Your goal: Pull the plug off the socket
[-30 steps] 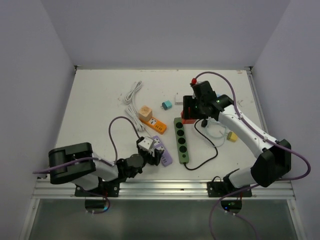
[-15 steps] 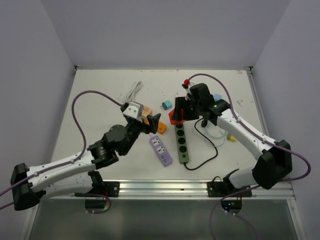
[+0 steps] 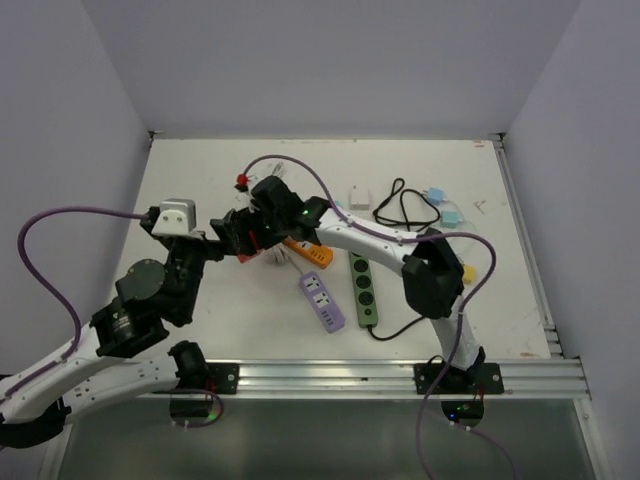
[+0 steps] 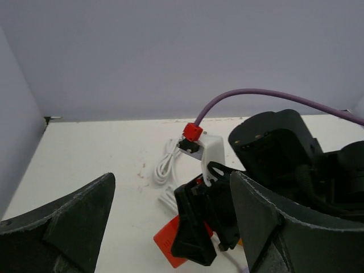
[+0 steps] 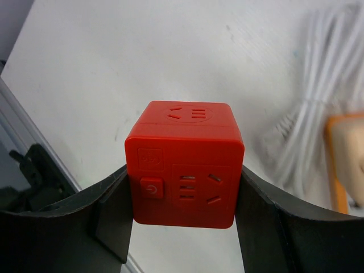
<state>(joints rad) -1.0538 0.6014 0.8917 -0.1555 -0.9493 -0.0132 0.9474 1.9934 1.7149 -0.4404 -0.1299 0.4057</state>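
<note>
The overhead view takes in the whole white bench (image 3: 200,170). The right arm (image 3: 370,235) is stretched from its base far across to the left half. The left arm (image 3: 120,340) rises from the near left corner to meet it. From above, the two hands crowd together and what the right one carries is hard to make out.

The right wrist view settles that. The right hand (image 5: 185,199) is clamped on a red cube socket (image 5: 185,165), one finger flat against each side, and the cube is lifted above the bench. The left wrist view shows the left hand (image 4: 170,187) spread wide with nothing in it. It faces the right hand, and a corner of the red cube (image 4: 168,244) peeks out below the dark fingers.

The overhead view shows the green strip (image 3: 362,290), the purple strip (image 3: 322,300) and the orange strip (image 3: 308,252) lying on the bench. It also shows a coiled black cord (image 3: 405,205) well apart from the cube, towards the far right.

A bundled white cable (image 5: 318,85) lies beyond the cube.

No words can be read on the cube. One face has a round power-button symbol beside slot openings, and the top has a circled slot pattern. No plug sits in either face.
</note>
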